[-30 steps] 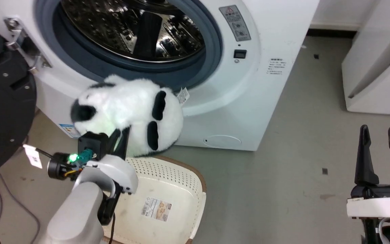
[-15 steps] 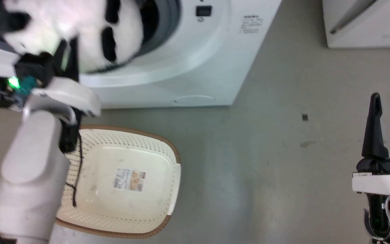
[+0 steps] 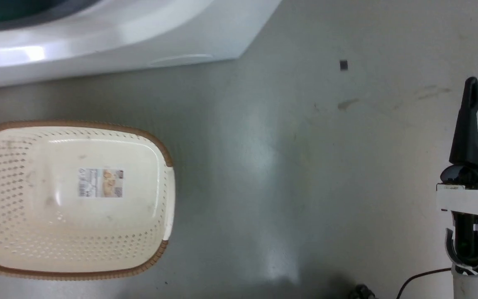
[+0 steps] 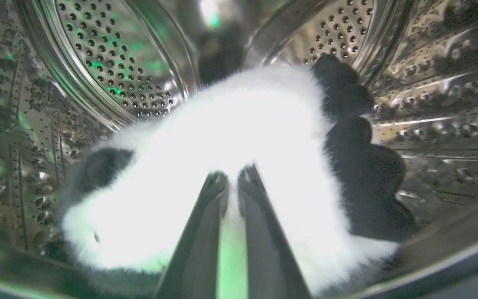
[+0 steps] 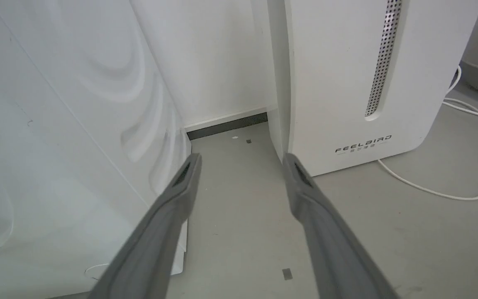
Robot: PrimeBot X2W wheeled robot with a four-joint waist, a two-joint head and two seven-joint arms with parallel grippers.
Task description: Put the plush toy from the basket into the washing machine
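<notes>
The plush toy (image 4: 239,124) is lying inside the washing machine (image 4: 131,62) drum, center frame, the left gripper (image 4: 232,180) pinching its fur. The basket (image 3: 73,124) is sitting lower left beside open floor (image 3: 284,166); the right gripper (image 5: 241,158) is holding its fingers apart.

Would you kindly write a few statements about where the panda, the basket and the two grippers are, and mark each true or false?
1. The basket holds no toy. True.
2. The plush toy lies on the floor beside the basket. False: it sits inside the steel drum of the washing machine.
3. The left gripper is pinched on the toy's white fur. True.
4. The right gripper is shut on a cable. False: its fingers stand well apart with nothing between them; the white cable lies apart from it, by the FEELBIRD appliance.
</notes>
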